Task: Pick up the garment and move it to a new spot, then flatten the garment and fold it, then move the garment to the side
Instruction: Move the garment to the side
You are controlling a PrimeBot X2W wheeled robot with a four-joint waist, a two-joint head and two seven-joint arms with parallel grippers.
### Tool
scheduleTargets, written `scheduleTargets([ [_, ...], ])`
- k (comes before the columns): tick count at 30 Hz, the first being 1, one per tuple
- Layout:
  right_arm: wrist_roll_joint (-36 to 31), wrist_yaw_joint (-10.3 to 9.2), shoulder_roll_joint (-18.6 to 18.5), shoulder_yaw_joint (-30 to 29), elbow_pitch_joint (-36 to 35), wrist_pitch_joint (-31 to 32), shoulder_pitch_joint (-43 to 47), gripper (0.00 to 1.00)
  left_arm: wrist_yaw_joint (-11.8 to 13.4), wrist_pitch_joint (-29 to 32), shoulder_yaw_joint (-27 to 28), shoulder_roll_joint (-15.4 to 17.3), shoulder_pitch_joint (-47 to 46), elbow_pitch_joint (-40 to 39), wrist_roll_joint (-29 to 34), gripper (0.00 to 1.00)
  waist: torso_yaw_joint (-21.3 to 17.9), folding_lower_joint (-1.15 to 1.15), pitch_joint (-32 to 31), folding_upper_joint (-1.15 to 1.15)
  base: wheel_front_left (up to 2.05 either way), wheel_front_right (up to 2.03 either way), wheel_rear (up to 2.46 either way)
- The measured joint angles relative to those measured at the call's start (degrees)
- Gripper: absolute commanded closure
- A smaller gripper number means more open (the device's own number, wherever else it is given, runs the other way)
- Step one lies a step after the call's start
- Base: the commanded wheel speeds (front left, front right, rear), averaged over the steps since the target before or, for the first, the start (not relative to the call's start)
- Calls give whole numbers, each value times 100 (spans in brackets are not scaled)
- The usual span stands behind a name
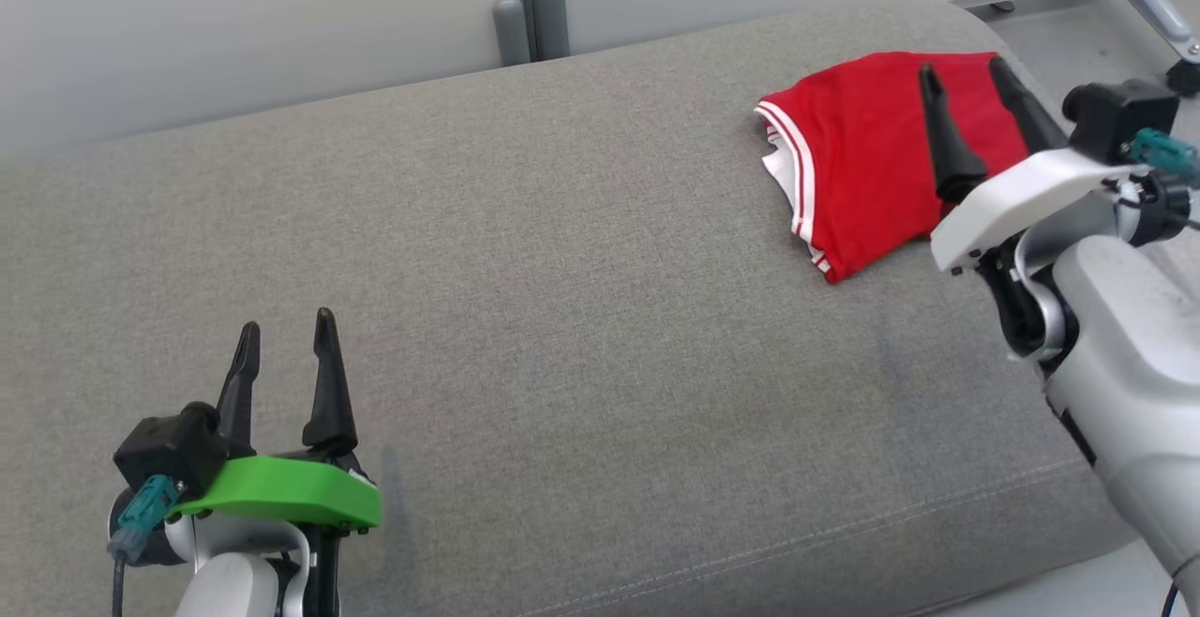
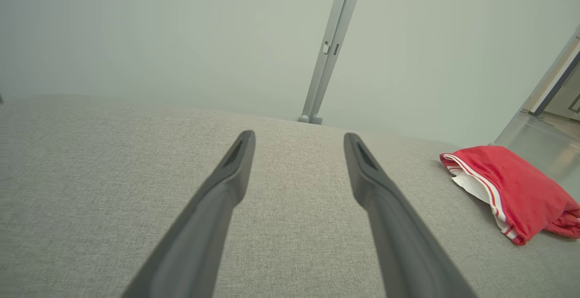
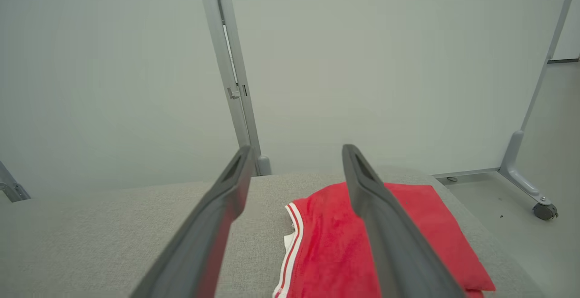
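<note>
Garment, red with white stripes along one edge, lies folded in a loose bundle at the far right end of the grey cushion, close to its back edge. The right gripper reaches over the near right part of it with its two dark fingers spread and nothing between them; the tips do not touch the cloth. The left gripper sits over the near left of the cushion, well apart from the garment, its fingers also spread and holding nothing.
</note>
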Motion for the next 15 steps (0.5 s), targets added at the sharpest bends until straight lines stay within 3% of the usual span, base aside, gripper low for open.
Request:
scheduleTargets([
  [6, -335, -202, 278, -98, -541, 0, 781, 0, 53, -25, 86, -18, 215, 57, 130, 0, 192, 0, -179, 0, 0, 0, 0],
  [15, -883, -302, 399, -164, -1017, 0, 1605, 0, 68, -31, 222, -67, 560, 53, 309, 0, 457, 0, -352, 0, 0, 0, 0],
])
